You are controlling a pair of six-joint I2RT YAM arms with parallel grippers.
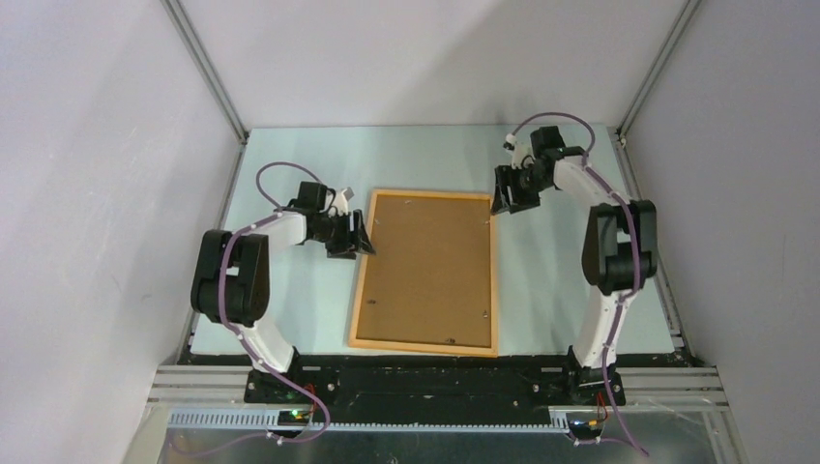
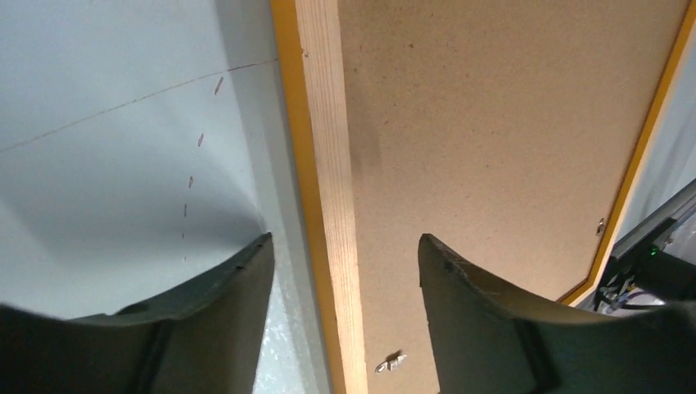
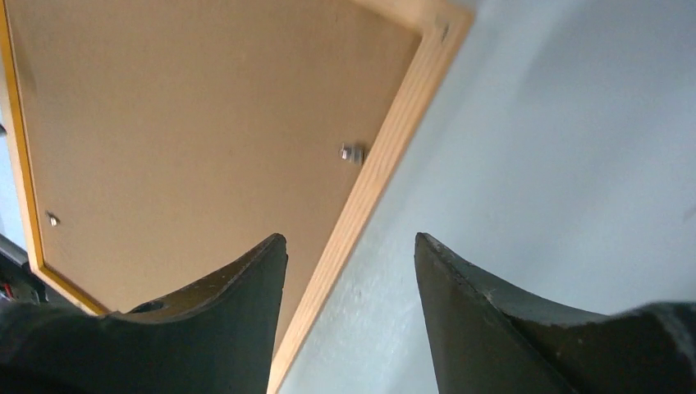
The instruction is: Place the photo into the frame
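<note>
Progress looks late-stage, though the key item is hidden. The frame (image 1: 424, 345) lies face down in the middle of the table (image 1: 290, 290), its long sides running from the near edge toward the far edge and its short near rail close to the near edge. A brown backing board (image 1: 427, 271) fills its opening and sits flat inside the rails in all three views.

The photo shows in none of the pictures. It may lie beneath the board, but that cannot be told from here. If it does, inserting it and laying the board over it are done.

The left gripper (image 1: 360, 237) hangs over the far part of the frame's left rail. Its fingers (image 2: 238, 279) are spread apart, with the rail showing between them, and they grip nothing. The right gripper (image 1: 505, 198) sits at the frame's far right corner, likewise spread wide and holding nothing, with the right rail and bare table showing between its fingers.

Small metal clips (image 2: 391, 361) show on the board near the rails, several spaced around the frame. They are too small to tell whether they are turned to lock the board.

Judging by this, what may be left is securing those clips and perhaps turning the frame face up. Only that would confirm the print is inside.
</note>
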